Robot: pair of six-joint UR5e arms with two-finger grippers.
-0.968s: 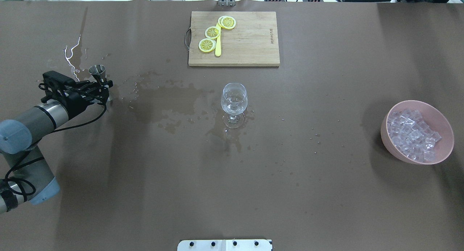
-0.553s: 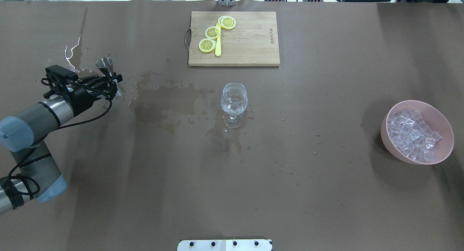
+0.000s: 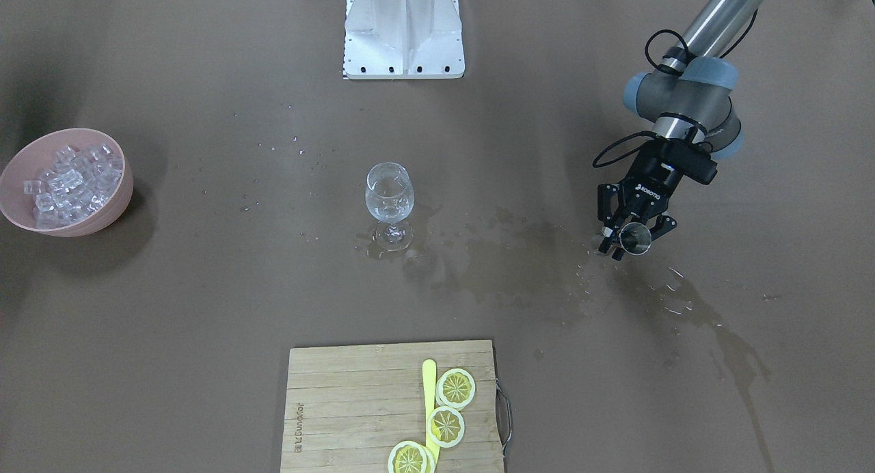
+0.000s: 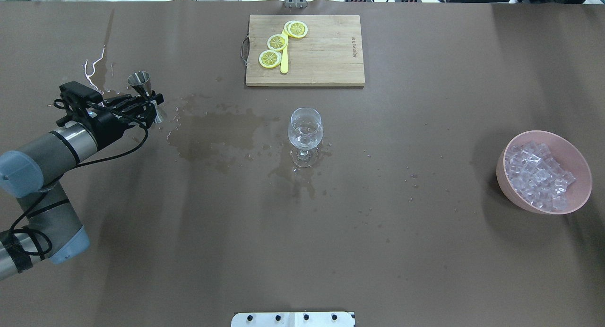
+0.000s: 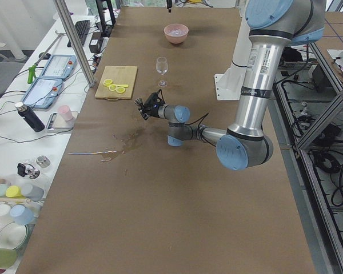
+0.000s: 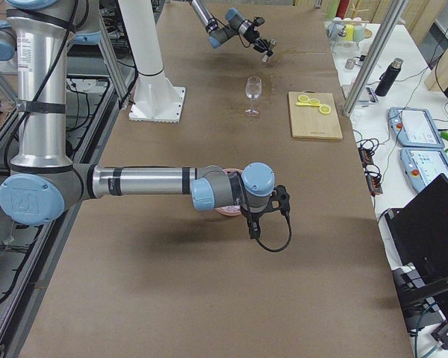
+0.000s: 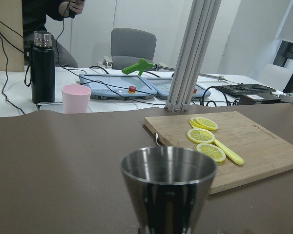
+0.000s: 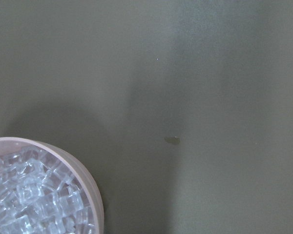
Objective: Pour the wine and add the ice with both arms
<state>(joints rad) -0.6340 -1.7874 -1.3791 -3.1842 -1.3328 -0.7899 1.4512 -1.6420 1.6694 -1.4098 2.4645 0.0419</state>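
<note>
A wide brown table (image 4: 302,251) seen from above, with the left gripper (image 4: 155,107) near its left end, fingers clamped on the waist of a steel jigger (image 4: 140,81) held upright above a wet patch. Open, damp tabletop lies between the jigger and the wine glass (image 4: 305,128), which stands upright at the table's centre with a little wine (image 4: 305,140) in its bowl. A cutting board (image 4: 326,57) with lemon slices (image 4: 277,42) sits by the far edge, well apart from the glass. The ice (image 4: 539,176) fills a pink bowl (image 4: 501,171) near the table's right end, with bare surface all round it. The right gripper (image 6: 252,233) hangs over that bowl; its fingers are apart. Since a second ago the left gripper has carried the jigger a little toward the glass and the far edge; the glass, board and bowl have not moved
</note>
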